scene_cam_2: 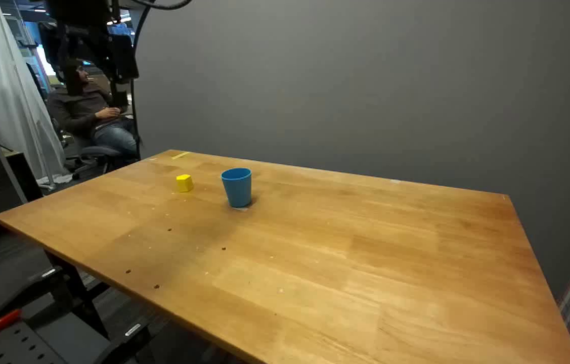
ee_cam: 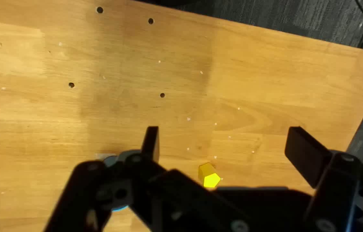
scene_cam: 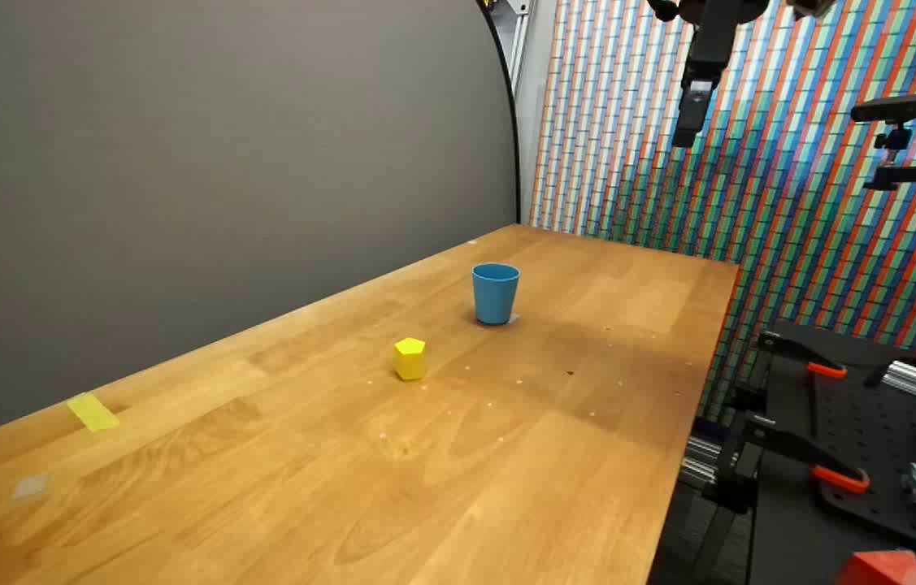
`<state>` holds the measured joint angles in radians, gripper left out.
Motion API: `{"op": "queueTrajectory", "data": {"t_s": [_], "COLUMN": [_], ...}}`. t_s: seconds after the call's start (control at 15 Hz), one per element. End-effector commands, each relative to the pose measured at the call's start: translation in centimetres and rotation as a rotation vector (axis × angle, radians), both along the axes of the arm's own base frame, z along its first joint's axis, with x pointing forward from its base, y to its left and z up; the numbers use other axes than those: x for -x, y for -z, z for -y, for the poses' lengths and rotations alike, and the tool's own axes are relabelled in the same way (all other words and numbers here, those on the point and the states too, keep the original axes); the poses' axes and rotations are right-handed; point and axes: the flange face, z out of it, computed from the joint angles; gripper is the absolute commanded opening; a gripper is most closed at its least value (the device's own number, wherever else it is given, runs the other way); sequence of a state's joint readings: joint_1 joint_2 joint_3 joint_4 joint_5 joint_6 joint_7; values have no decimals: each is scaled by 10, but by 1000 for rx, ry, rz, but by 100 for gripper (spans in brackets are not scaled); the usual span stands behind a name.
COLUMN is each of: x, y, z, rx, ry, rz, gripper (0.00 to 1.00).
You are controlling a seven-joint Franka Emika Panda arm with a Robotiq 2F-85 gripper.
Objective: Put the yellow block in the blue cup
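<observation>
Solid blue cup (scene_cam: 495,299), round, smooth, plastic-looking, tapering toward its base: upright on a light-brown wooden table (scene_cam: 458,496), centre of the frame in an exterior view. Bright yellow block (scene_cam: 410,361), chunky, five-sided on top: on the wood, outside the cup, near it but apart, to its left in both exterior views. Wrist view puts the block at lower centre; the cup, lower left, is mostly hidden behind the black two-fingered gripper (ee_cam: 221,141). Its fingers stand spread wide; the block lies well below them. In an exterior view one dark finger (scene_cam: 699,97) shows at upper right, above table level. Pale yellow tape strip (scene_cam: 93,412) lies flat at the left of that frame, close to the table edge. Grey panel (scene_cam: 222,162) behind, upper left; multicoloured striped backdrop (scene_cam: 628,106), upper right; black clamps (scene_cam: 799,449) with orange handles, lower right. In an exterior view, upper left: white curtain (scene_cam_2: 16,96), and a seated person (scene_cam_2: 85,107) in dark top and jeans, partly covered by the gripper. Wrist view, upper half: four small dark holes (ee_cam: 162,95) in the wood.
</observation>
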<state>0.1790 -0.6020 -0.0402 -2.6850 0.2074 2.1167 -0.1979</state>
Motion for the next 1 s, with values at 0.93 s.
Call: {"op": "queueTrajectory", "data": {"t_s": [0.93], "x": [-127], "y": [59], "z": [-110], "rx": [207], "ry": [-41], "rz": [-19], "gripper": [100]}}
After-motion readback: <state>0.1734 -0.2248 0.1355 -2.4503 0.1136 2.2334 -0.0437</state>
